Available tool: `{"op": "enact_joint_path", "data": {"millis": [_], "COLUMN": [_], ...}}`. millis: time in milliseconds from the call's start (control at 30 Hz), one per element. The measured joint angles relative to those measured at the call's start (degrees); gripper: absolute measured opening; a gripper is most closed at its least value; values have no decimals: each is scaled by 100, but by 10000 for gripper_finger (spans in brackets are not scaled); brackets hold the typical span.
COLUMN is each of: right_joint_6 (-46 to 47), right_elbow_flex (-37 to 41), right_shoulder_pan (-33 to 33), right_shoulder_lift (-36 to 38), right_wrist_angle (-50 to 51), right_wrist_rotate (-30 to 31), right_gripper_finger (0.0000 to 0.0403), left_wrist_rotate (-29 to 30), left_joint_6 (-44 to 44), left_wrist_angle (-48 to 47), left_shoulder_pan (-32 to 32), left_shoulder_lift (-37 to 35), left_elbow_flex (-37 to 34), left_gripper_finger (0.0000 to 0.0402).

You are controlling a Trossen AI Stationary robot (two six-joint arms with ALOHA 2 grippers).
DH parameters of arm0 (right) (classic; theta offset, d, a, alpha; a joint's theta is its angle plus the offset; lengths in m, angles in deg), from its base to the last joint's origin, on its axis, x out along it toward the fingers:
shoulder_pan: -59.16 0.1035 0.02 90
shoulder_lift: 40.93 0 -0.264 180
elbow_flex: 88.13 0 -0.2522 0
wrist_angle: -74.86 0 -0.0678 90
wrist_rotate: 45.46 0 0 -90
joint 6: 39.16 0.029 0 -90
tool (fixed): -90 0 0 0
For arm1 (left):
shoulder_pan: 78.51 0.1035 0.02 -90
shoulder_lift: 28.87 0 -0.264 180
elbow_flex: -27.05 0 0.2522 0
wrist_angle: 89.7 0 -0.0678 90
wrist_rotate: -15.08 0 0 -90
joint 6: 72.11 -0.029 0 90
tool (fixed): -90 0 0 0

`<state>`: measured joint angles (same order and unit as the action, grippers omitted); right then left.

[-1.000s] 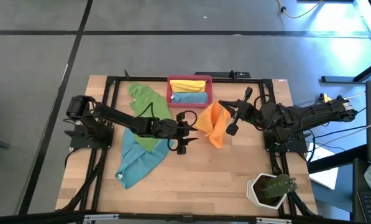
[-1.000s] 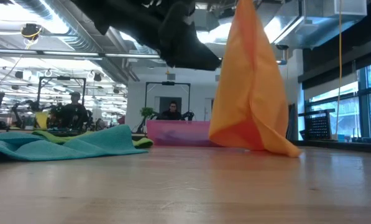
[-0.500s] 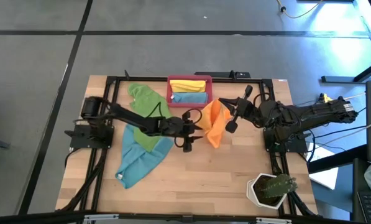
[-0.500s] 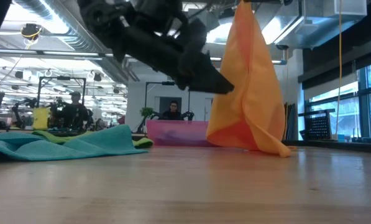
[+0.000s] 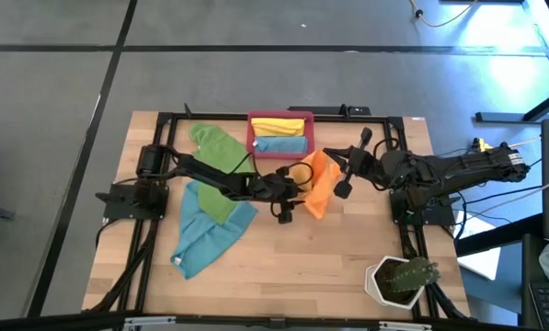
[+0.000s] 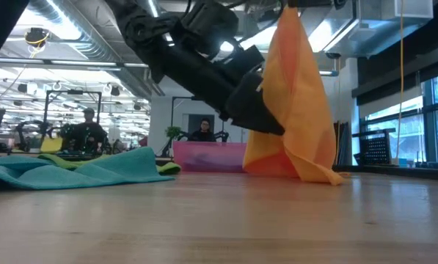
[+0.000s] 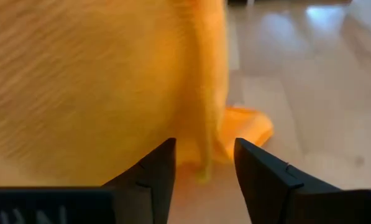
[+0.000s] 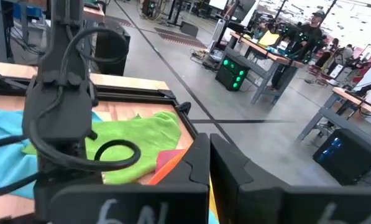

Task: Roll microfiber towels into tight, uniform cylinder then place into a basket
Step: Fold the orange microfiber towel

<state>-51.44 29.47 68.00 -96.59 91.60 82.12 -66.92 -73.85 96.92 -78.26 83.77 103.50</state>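
The orange towel [image 5: 318,184] hangs as a cone from my right gripper [image 5: 337,165], which is shut on its top; its lower end [image 6: 307,170] rests on the table. My left gripper [image 5: 297,188] is open at the towel's left side, low above the table. In the left wrist view its fingers [image 7: 154,171] stand on either side of a hanging fold [image 7: 201,149]. The red-pink basket [image 5: 280,120] at the far middle holds a yellow roll [image 5: 280,126] and a blue roll [image 5: 280,144]. A green towel [image 5: 217,161] and a teal towel [image 5: 205,234] lie spread at the left. My right gripper holds the orange towel by its top [image 6: 288,18], pinched between the two shut fingers [image 8: 191,168]; how many layers, I cannot tell. The towel hangs below the fingers, widening downward, with its bottom folds on the table. Whether my left gripper touches the towel cannot be told.
A white hexagonal plant pot [image 5: 398,279] stands at the near right corner. Bare wood lies along the table's near side [image 5: 292,267]. People sit at desks in the room behind [image 6: 86,128].
My left gripper has gone toward the table's right edge and down, from higher up beside the orange towel to the towel's lower part, and now straddles a fold of it. The towel's bottom end has drawn in slightly toward the left.
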Motion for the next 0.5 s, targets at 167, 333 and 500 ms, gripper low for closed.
{"op": "enact_joint_path", "data": {"millis": [167,333,500], "right_joint_6": [1,1,4], "right_elbow_flex": [0,0,0], "right_shoulder_pan": [0,0,0], "right_shoulder_lift": [0,0,0], "right_wrist_angle": [118,171,169], "right_wrist_rotate": [2,2,2], "right_gripper_finger": [4,4,4], "left_wrist_rotate": [23,24,-413], "left_joint_6": [-17,-17,-6], "left_wrist_angle": [-359,-394,-442], "left_shoulder_pan": [55,54,85], "left_shoulder_lift": [-241,-280,-280], "left_elbow_flex": [2,2,0], "left_gripper_finger": [102,38,12]}}
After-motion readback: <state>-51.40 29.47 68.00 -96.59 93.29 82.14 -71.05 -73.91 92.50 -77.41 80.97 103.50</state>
